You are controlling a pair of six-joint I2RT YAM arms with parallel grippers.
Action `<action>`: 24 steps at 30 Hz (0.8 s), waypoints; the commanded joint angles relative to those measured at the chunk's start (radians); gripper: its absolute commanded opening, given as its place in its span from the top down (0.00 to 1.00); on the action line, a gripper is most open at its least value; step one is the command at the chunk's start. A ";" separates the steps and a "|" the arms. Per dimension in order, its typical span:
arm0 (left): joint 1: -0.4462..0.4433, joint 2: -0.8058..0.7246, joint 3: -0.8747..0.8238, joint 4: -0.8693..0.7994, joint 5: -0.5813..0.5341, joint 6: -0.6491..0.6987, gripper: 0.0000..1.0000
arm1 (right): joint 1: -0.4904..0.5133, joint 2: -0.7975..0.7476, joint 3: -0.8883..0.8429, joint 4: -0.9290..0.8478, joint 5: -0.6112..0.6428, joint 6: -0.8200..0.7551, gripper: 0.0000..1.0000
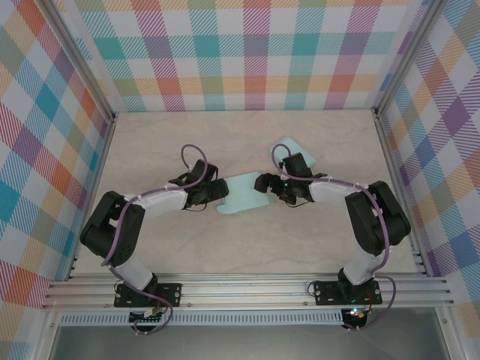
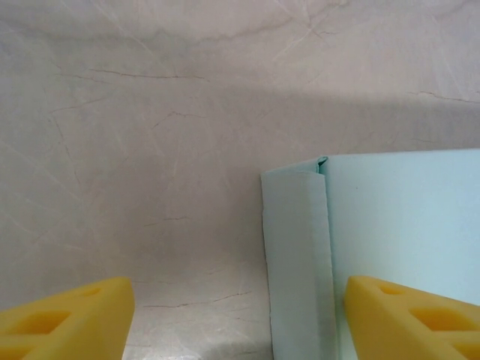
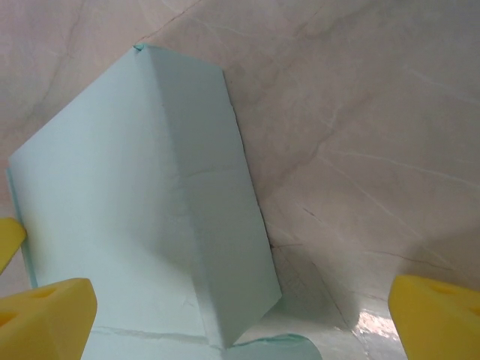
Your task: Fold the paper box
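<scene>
**Top view, L to R.** Plaid walls (image 1: 45,150) close in the table (image 1: 247,247) on three sides. A metal rail (image 1: 247,289) runs along the near edge. L arm (image 1: 150,202) bends in toward centre. L gripper (image 1: 223,192) sits at the L edge of the box (image 1: 244,196), a pale-teal paper piece at mid-table btw. the two grippers. R gripper (image 1: 262,184) sits at the box's R edge, and R arm (image 1: 337,191) reaches in from the R. Behind the R wrist lies a second teal sheet (image 1: 298,147), partly hidden by the arm. Open tabletop: a wide band toward the far wall and a narrower band btw. box and rail.

**L wrist view.** L gripper (image 2: 240,319) is spread wide, w/ yellow fingers (image 2: 67,319) at the lower corners. The box (image 2: 405,217) takes the R half. A narrow flap (image 2: 296,262) is folded along its L edge, w/ the crease vertical in frame. The R finger overlaps the box panel; contact cannot be told. Bare table lies L of the flap.

**R wrist view.** R gripper (image 3: 240,319) is likewise spread wide, w/ nothing pinched and fingers (image 3: 45,315) low in frame. The box (image 3: 112,225) fills the L half as two panels meeting at a crease that runs down from the top corner. A yellow tip (image 3: 7,240) sits at the L frame edge against the box's edge; its owner cannot be told. Bare table lies to the R.
</scene>
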 commanded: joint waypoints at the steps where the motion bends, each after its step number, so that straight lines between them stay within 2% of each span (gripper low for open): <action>1: 0.019 -0.010 -0.024 -0.010 0.004 -0.001 0.30 | -0.008 0.027 -0.008 0.085 -0.080 0.028 0.00; 6: 0.023 -0.014 -0.029 -0.026 -0.011 0.001 0.41 | -0.008 0.051 -0.013 0.108 -0.104 0.037 0.00; 24: 0.024 0.004 -0.027 -0.024 -0.004 0.001 0.62 | -0.016 0.092 -0.036 0.183 -0.162 0.068 0.00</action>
